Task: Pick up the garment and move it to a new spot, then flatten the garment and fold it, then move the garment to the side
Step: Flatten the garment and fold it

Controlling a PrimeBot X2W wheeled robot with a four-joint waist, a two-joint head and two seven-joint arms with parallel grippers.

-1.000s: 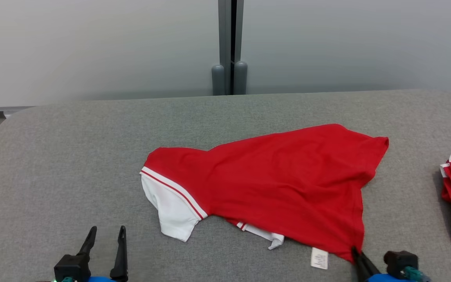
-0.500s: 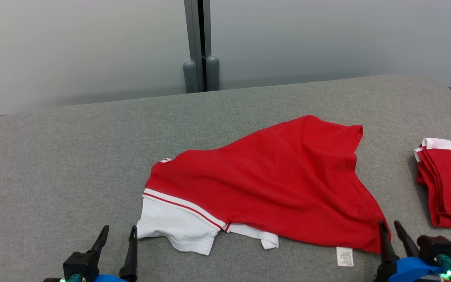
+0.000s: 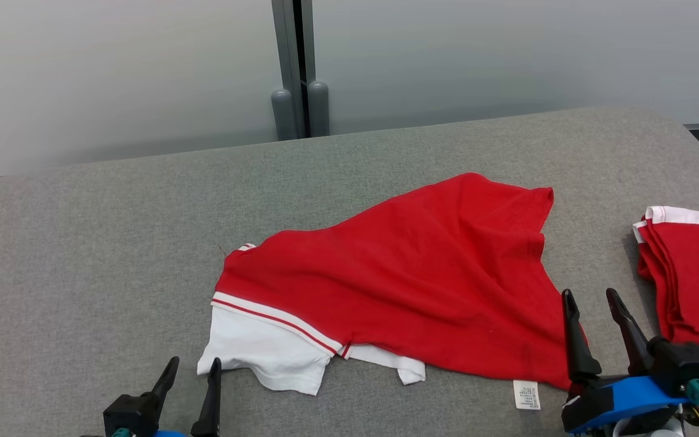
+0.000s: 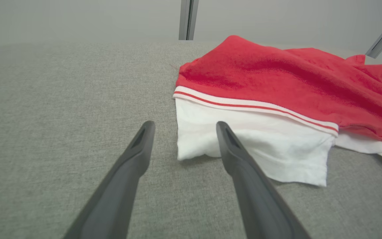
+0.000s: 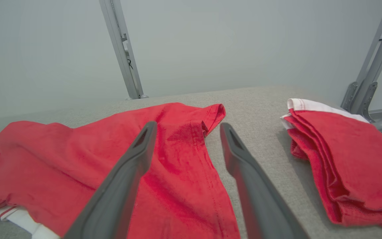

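A red garment (image 3: 410, 279) with a white sleeve and a red-and-white striped band lies rumpled in the middle of the grey padded table (image 3: 113, 243); a small white label sticks out at its near right corner. My right gripper (image 3: 589, 296) stands open at that right corner, lifted off the cloth, nothing between its fingers; its wrist view has the garment (image 5: 164, 166) spread under the gripper (image 5: 187, 127). My left gripper (image 3: 193, 365) is open at the lower left, just short of the white sleeve (image 4: 244, 139), which lies beside its right finger (image 4: 240, 159).
A second red garment (image 3: 695, 273) with a white edge, folded, lies at the table's right side, also in the right wrist view (image 5: 343, 156). A grey post (image 3: 292, 67) stands behind the table's far edge. Bare grey table stretches to the left.
My right gripper has opened and let go of the garment's corner, then lifted away. The head camera has turned, so the whole scene has shifted left in the picture.
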